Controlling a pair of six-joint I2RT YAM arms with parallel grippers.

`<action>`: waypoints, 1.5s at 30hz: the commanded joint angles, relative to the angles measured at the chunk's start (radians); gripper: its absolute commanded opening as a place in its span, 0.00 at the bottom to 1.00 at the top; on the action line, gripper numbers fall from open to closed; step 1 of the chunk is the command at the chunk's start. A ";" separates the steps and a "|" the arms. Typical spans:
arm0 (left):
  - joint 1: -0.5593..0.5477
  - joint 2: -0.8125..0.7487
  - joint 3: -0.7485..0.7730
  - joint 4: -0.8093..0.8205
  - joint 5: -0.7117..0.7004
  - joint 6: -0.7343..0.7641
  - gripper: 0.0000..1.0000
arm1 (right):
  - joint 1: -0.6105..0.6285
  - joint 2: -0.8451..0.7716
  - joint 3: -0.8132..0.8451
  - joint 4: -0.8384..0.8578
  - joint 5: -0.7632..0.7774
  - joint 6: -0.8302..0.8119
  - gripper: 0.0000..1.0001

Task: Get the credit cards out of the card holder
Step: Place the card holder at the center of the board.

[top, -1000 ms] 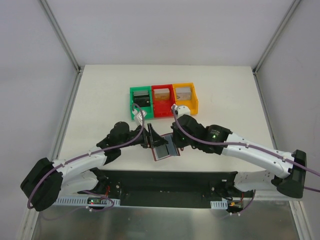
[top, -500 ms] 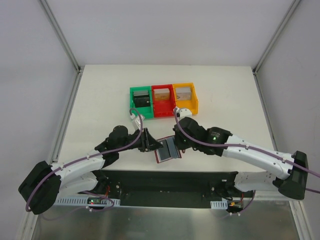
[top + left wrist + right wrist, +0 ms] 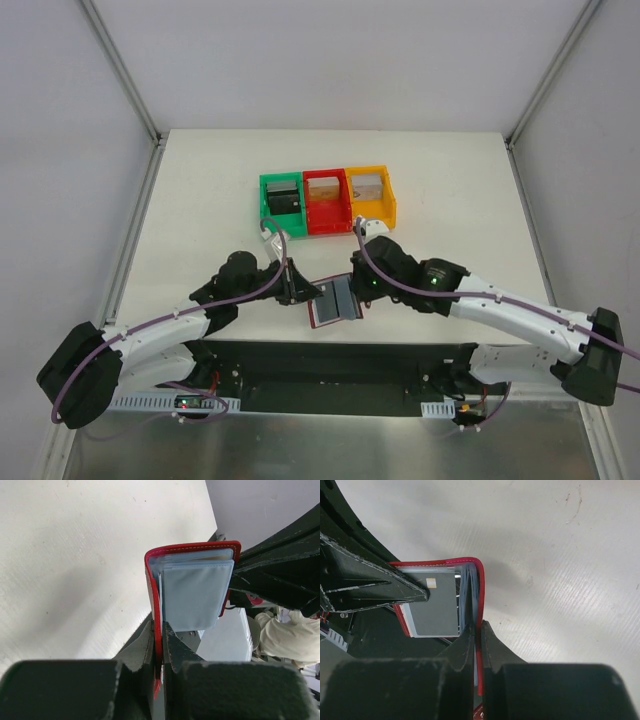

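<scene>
Grips card holder [image 3: 333, 300] spread open well above table [image 3: 200, 200], by its side edges. Left gripper [image 3: 160, 637] clenched on one cover, right gripper [image 3: 476, 635] on the other. Leaves credit cards [image 3: 196, 597] all in sleeves. Risk: freeing either jaw to pull a card may fold or drop it.

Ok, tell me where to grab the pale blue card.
Probably pinch the pale blue card by its bare edge nearest the left gripper, coming from that side: the card holder's rim closes the opposite edge and the right gripper covers another. Both clamp the holder, so one must release.
</scene>
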State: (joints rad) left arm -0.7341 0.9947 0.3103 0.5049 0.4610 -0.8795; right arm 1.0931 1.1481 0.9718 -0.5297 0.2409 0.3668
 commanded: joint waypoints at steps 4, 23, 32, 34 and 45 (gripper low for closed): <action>-0.008 0.008 0.018 -0.086 -0.034 0.079 0.00 | -0.048 -0.060 -0.070 0.037 -0.018 0.015 0.18; 0.039 0.219 0.108 -0.100 -0.061 0.175 0.00 | -0.108 -0.011 -0.140 0.218 -0.146 -0.045 0.35; 0.068 0.300 0.157 -0.106 -0.056 0.195 0.02 | -0.133 0.122 -0.196 0.390 -0.196 -0.083 0.34; 0.070 0.309 0.171 -0.121 -0.059 0.203 0.04 | -0.148 0.153 -0.202 0.418 -0.216 -0.083 0.33; 0.076 0.315 0.217 -0.244 -0.078 0.224 0.36 | -0.202 0.219 -0.237 0.465 -0.264 -0.083 0.31</action>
State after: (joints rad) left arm -0.6720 1.3224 0.4950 0.3172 0.3985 -0.6815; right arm 0.9028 1.3643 0.7433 -0.1123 0.0189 0.2974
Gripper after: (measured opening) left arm 0.286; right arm 0.314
